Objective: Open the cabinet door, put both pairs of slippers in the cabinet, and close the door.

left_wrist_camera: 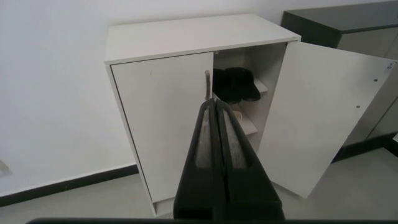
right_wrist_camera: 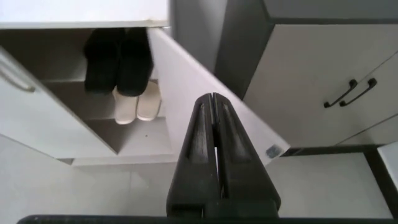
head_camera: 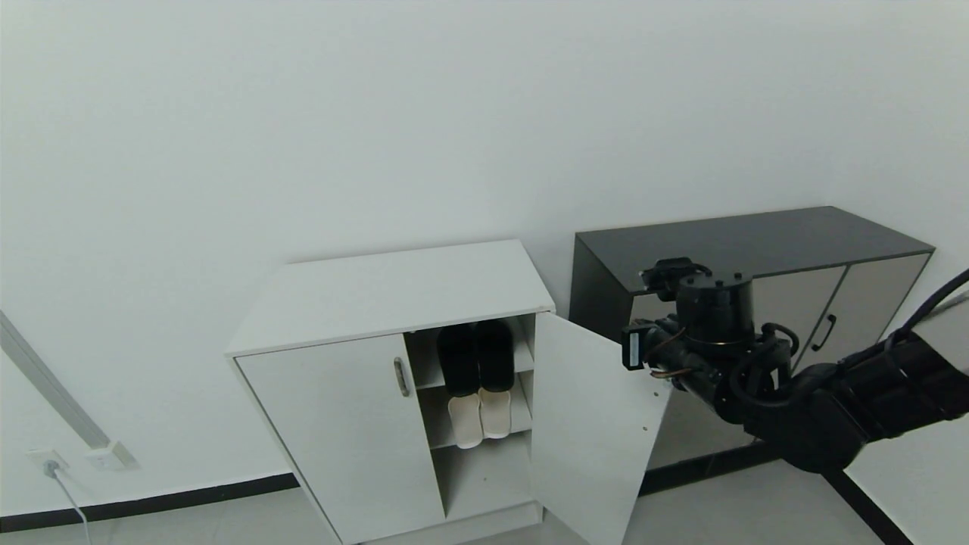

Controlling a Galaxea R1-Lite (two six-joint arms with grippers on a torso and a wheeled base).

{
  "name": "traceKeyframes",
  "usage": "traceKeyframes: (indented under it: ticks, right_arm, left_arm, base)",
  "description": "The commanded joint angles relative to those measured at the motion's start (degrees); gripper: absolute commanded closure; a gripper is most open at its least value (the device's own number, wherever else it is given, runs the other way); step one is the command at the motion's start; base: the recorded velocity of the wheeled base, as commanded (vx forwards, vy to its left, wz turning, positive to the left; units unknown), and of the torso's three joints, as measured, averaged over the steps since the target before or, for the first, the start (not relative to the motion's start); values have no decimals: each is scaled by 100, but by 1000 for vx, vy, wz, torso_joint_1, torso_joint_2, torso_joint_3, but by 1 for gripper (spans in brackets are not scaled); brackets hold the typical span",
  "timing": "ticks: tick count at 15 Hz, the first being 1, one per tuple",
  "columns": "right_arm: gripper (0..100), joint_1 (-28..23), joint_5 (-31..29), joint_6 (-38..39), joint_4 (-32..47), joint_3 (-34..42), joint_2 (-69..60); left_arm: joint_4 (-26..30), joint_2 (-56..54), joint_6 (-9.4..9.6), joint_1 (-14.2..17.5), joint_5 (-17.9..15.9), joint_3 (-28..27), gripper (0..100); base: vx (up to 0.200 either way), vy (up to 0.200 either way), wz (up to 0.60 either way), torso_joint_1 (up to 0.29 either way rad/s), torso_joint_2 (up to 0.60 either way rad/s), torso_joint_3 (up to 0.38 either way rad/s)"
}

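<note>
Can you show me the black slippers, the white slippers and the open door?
black slippers (head_camera: 459,359), head view, middle of the left slipper.
white slippers (head_camera: 465,420), head view, middle of the left slipper.
open door (head_camera: 590,431), head view, middle of its inner face.

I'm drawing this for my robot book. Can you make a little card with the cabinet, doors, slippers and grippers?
cabinet: white, two doors
left door: shut
right door: open
black slippers: on top shelf
white slippers: on middle shelf
left gripper: shut, empty
right gripper: shut, empty, near right door
left to do: close right door
</note>
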Motion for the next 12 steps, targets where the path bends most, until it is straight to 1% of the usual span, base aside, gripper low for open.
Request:
traceKeyframes:
  ticks: [1, 2, 3, 8, 12]
  right_arm:
    - [100, -135, 21, 4, 4, -73, 156]
    - [100, -407, 65, 13, -14, -293, 569]
    - [100, -478, 127, 30, -14, -328, 710]
    - [100, -741, 180, 74, -31, -574, 1290]
    - [100, -785, 180, 74, -58, -636, 1501]
  left_arm:
    - [-1, -1, -1, 2, 1, 0, 100]
    - [-1, -1, -1, 2, 1, 0, 100]
    - [-1, -1, -9, 2, 1, 0, 100]
    - [-1, -1, -9, 2, 1, 0, 100]
    - [-1, -1, -9, 2, 1, 0, 100]
  base:
    - [0, 0, 0, 0, 0, 0]
    - [0, 0, 0, 0, 0, 0]
    - [0, 0, 0, 0, 0, 0]
    - [0, 0, 0, 0, 0, 0]
    - [0, 0, 0, 0, 0, 0]
